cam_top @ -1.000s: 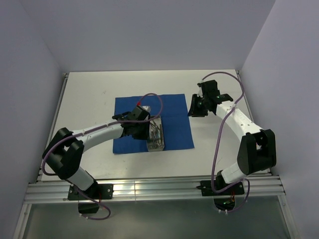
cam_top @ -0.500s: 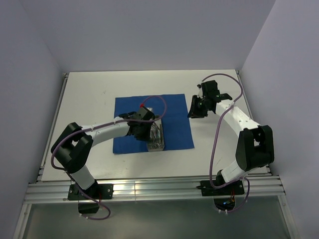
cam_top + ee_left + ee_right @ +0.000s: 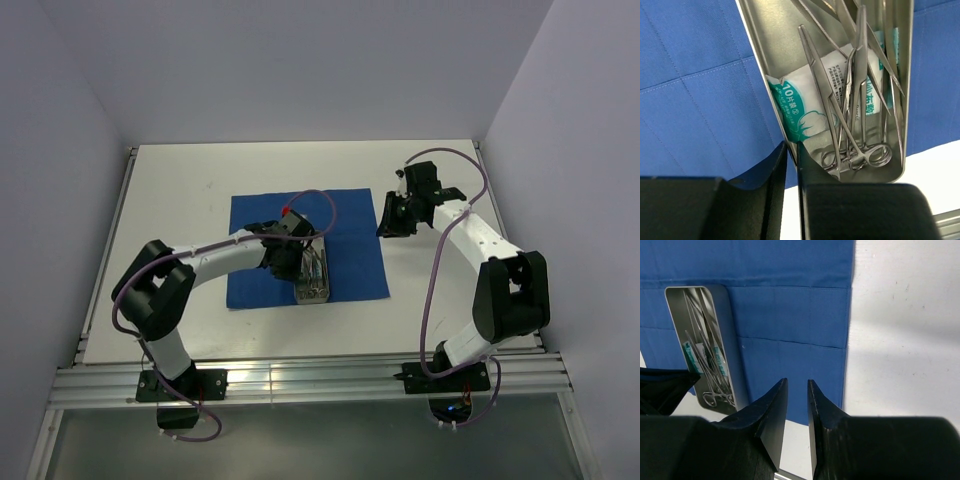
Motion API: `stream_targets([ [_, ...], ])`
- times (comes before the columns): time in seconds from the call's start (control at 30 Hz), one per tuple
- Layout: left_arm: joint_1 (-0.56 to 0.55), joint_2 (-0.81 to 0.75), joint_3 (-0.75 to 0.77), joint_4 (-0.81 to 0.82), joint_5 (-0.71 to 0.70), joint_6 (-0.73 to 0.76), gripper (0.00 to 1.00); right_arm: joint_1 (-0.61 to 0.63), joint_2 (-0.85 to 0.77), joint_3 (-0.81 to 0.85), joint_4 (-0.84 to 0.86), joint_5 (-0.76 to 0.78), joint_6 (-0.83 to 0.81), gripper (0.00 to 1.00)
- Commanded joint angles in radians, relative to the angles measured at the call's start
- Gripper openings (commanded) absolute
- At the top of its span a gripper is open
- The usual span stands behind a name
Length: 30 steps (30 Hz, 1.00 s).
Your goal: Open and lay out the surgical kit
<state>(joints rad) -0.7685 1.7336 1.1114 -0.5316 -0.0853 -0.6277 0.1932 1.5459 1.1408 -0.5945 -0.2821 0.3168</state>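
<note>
Blue cloth wrap (image 3: 258, 218) is open and flat, left of centre in the overhead view. The steel tray (image 3: 756, 47) sits on its lower middle part, one short end near the cloth's lower edge. The contents are not laid out yet.

- In the tray: slim instruments in a crossed bundle, ring-handled clamps (image 3: 866, 156) with their loops at the lower end. The white-green packet (image 3: 801, 109) lies under them, against the left wall.
- Left gripper (image 3: 791, 146) is at the bottom centre of its wrist view, fingers nearly together with only a thin slit between them. The tray's long left wall runs straight into that slit, so this reads as a pinch on the rim near the corner. The contact itself is hidden.
- Right gripper (image 3: 797, 383) hangs over the cloth's right edge, well apart from the tray. Its fingers are slightly apart with nothing between them.

Step in hand, as judged: shifting or steadying the tray before emptying it.

To do it well:
- Keep the tray level. A tilt would slide the bundle to one end.
- Drag it low and slowly, because the cloth may ruck up under it.
- Leave bare cloth beside the tray for the layout.
- Lift the instruments one at a time by the ring end, since the crossed shafts may snag.
- Take the packet last, as it is pinned underneath.
</note>
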Motion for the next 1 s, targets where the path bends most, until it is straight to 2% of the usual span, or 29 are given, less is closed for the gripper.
stream_targets([
  [0.0,0.009,0.014,0.047,0.001,-0.019,-0.021,0.16,-0.009,0.008,0.031,0.007,-0.009,-0.009,0.3],
  [0.13,0.009,0.018,0.06,-0.004,-0.013,-0.023,0.08,-0.011,0.011,0.03,0.005,-0.012,-0.004,0.29],
  [0.2,0.012,0.017,0.074,-0.016,-0.021,-0.014,0.0,-0.011,0.011,0.03,0.005,-0.015,-0.004,0.29],
  [0.4,0.049,-0.025,0.157,-0.057,-0.025,0.094,0.0,-0.012,0.006,0.034,0.005,-0.031,-0.012,0.28],
  [0.6,0.116,-0.04,0.272,-0.152,0.088,0.466,0.0,-0.014,0.0,0.039,0.012,-0.04,-0.027,0.27],
  [0.67,0.181,-0.06,0.283,-0.162,0.145,0.609,0.0,-0.014,0.002,0.045,0.007,-0.042,-0.03,0.26],
  [0.7,0.208,-0.068,0.289,-0.159,0.185,0.682,0.0,-0.014,0.002,0.045,0.009,-0.043,-0.031,0.26],
  [0.73,0.266,-0.069,0.3,-0.172,0.3,0.82,0.0,-0.014,0.003,0.046,0.009,-0.046,-0.033,0.26],
  [0.77,0.294,-0.057,0.314,-0.185,0.332,0.879,0.0,-0.015,0.006,0.048,0.01,-0.048,-0.033,0.26],
  [0.83,0.363,-0.014,0.384,-0.259,0.422,1.052,0.0,-0.015,0.008,0.05,0.009,-0.052,-0.032,0.26],
  [0.87,0.385,0.054,0.425,-0.302,0.45,1.103,0.0,-0.015,0.013,0.051,0.009,-0.06,-0.031,0.26],
  [0.97,0.46,0.215,0.632,-0.508,0.562,1.34,0.0,-0.015,0.022,0.053,0.009,-0.071,-0.027,0.25],
])
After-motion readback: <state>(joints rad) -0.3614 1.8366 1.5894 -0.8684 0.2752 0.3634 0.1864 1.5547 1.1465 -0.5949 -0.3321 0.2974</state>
